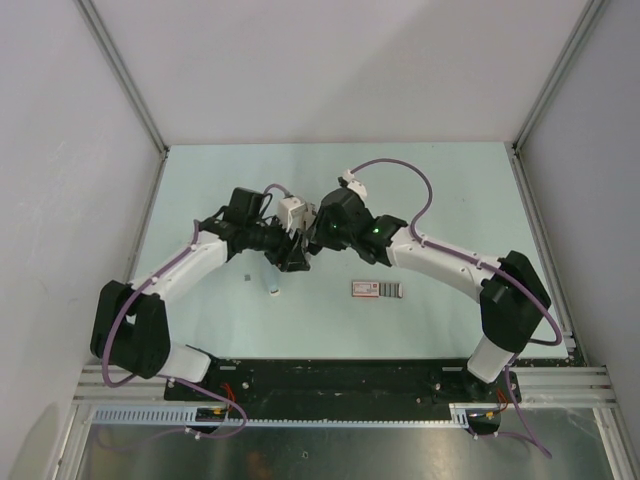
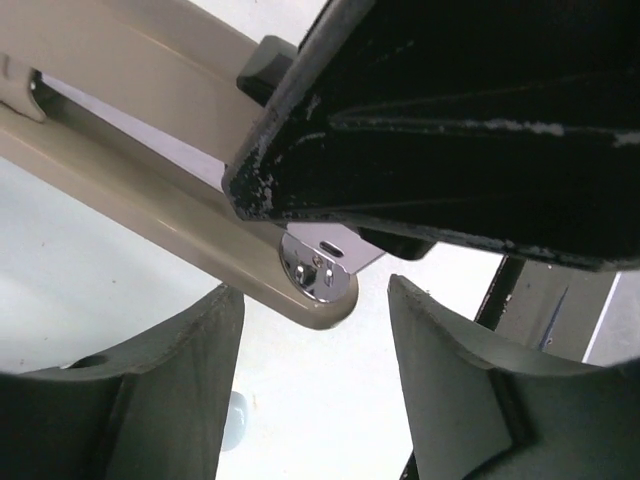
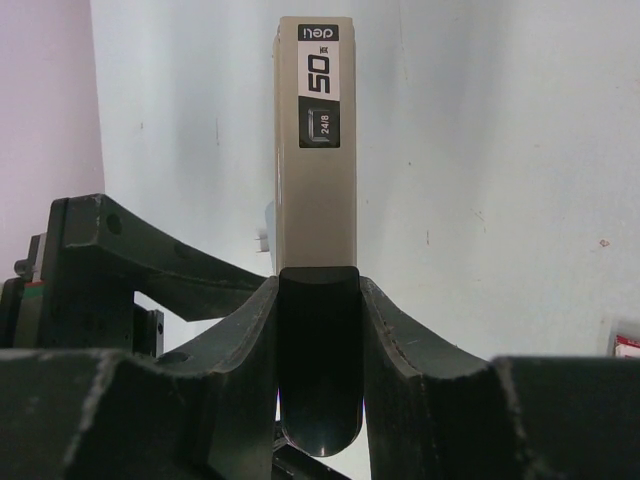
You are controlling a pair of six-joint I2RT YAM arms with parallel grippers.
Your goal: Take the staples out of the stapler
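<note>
So the only container-ish things here are the flat red, white and grey box (image 1: 378, 290), sitting closed on the table (image 1: 450, 200) near the middle, and the stapler (image 3: 315, 190) itself. I can't tell what's in the box, and no view shows the stapler's magazine, so no idea there either.

The stapler is a beige one with a black front end. It's up off the table around the centre, a bit left, where the two wrists meet. The right gripper (image 3: 318, 290) is clamped on that black front end, one finger on each side, with the labelled face towards its camera. The left gripper (image 2: 313, 300) has its fingers apart. They sit just below the stapler's front end, and the little chrome plate (image 2: 318, 268) sits over the gap. I can't see them touching it.

On the table just near of the grippers there's a small pale-blue and white piece (image 1: 272, 290). A tiny grey strip (image 1: 247, 279) lies just left of it, staples by the look of it, but it's too small to be sure. Both are well apart from the box on the right.

For room, white walls close in the left, far and right sides, and a metal rail (image 1: 340, 382) runs along the near edge. There's bare tabletop between the arms and the far wall, and more out to the right.
</note>
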